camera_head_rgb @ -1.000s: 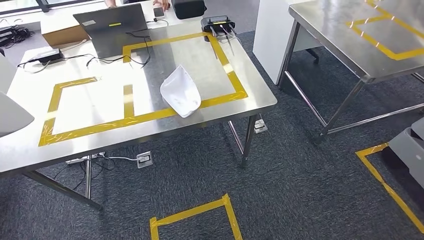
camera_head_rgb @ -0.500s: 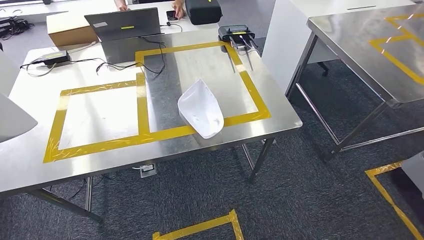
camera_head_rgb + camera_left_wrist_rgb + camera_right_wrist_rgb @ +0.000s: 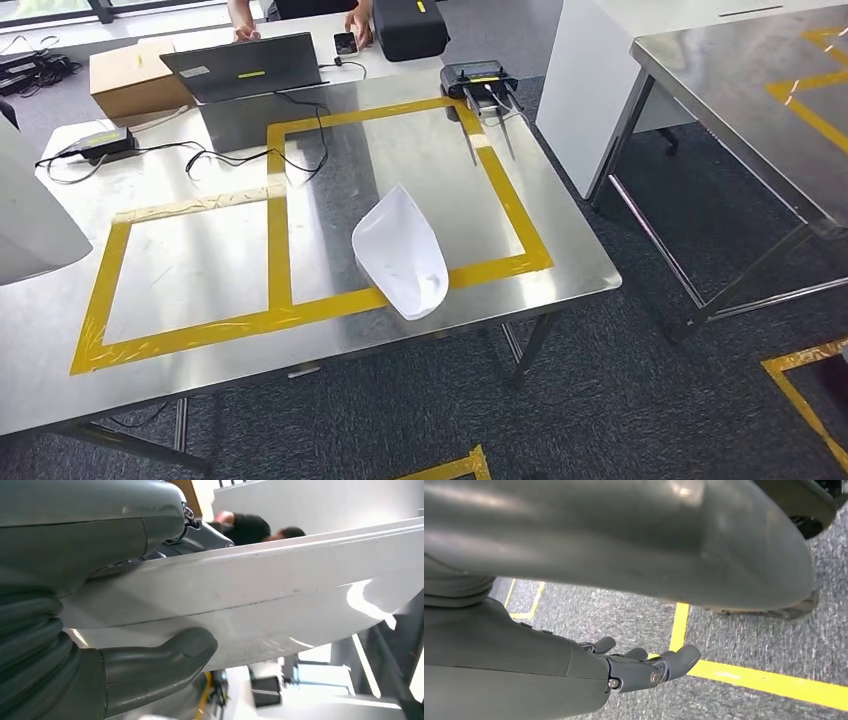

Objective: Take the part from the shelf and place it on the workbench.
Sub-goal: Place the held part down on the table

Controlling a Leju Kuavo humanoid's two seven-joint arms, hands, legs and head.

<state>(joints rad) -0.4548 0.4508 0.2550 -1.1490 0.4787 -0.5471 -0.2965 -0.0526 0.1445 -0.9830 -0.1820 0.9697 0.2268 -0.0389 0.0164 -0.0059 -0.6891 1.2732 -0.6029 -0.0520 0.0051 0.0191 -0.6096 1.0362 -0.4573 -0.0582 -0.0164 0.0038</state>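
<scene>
Steel workbench (image 3: 520,190) with yellow tape squares lies ahead; the left hand (image 3: 75,630) grips a white part (image 3: 280,595), thumb under its curved shell and darker fingers (image 3: 200,532) over the rim, long axis running away from the wrist; the workbench is ahead and right of it. Another white part (image 3: 400,252) already rests on the bench's near tape line. The right hand (image 3: 644,667) hangs over carpet, fingers seemingly loosely curled, holding nothing.

I can read no text, brand or number from here. The open grey laptop (image 3: 243,68) at the far edge of the steel worktop (image 3: 560,255) carries a small pale sticker and a yellow-green strip on its lid, both too small for me to make out.
</scene>
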